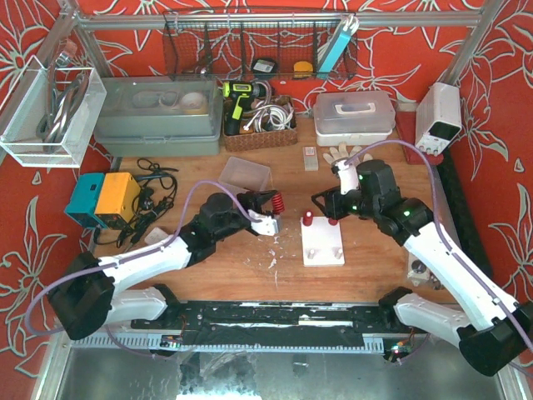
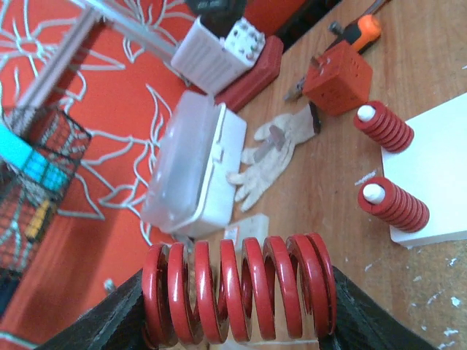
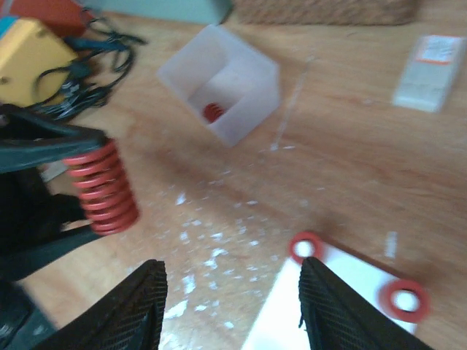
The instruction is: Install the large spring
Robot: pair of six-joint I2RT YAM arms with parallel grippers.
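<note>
My left gripper [image 1: 271, 204] is shut on the large red spring [image 1: 276, 202] and holds it roughly upright above the table, left of the white base plate [image 1: 323, 247]. In the left wrist view the spring [image 2: 241, 288] spans the gap between both fingers of the gripper [image 2: 241, 310]. Two small red springs [image 2: 384, 125] [image 2: 392, 204] stand on pegs of the plate [image 2: 438, 168]. My right gripper [image 1: 326, 207] is open and empty over the plate's far edge. In the right wrist view the gripper [image 3: 232, 299] shows the plate [image 3: 343, 292] below and the large spring [image 3: 102, 186] at the left.
A clear plastic box [image 1: 245, 173] with a small red spring [image 3: 213, 111] inside lies behind the left gripper. A blue and yellow device [image 1: 104, 198] with cables [image 1: 154, 196] is at the left. A white glove [image 1: 341, 154], lidded boxes and a power supply [image 1: 439, 112] stand at the back.
</note>
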